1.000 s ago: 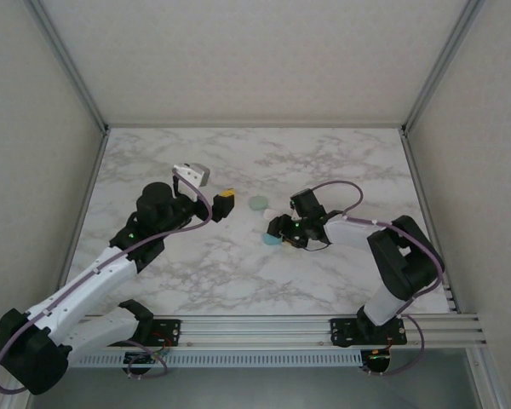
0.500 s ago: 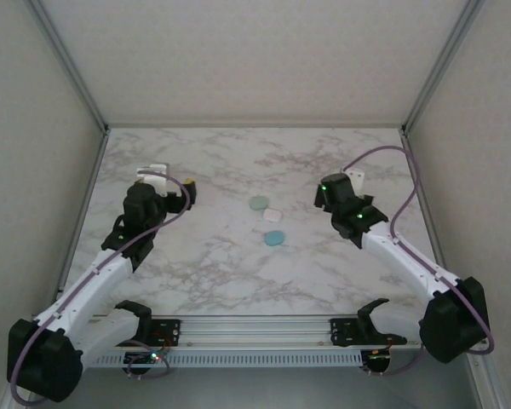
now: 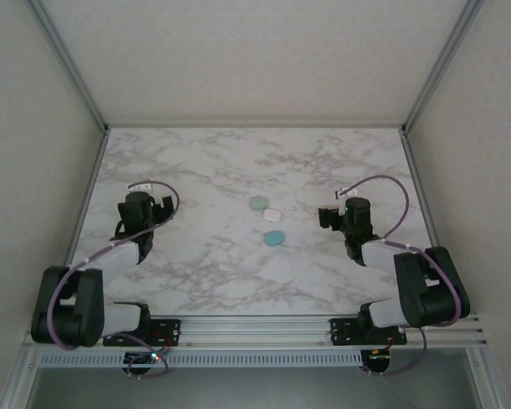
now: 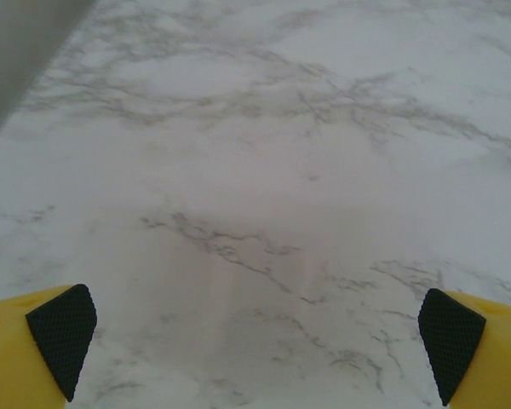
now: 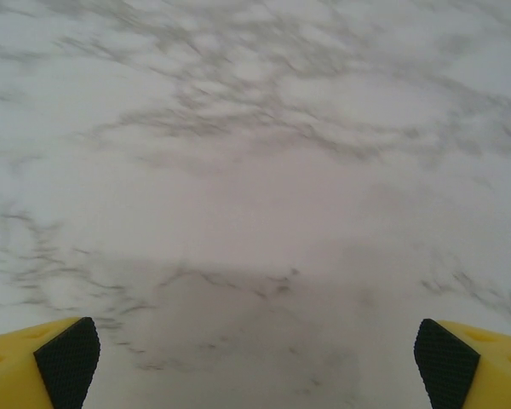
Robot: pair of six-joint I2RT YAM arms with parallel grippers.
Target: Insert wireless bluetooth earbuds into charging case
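Both arms have drawn back from the teal case (image 3: 275,238), my left gripper (image 4: 255,341) and right gripper (image 5: 255,349) wide open, empty, either side of it; the earbuds, I judge, still lie loose on the table, not shut inside.

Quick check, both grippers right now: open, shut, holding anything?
Left gripper: open, holding nothing.
Right gripper: open, holding nothing.
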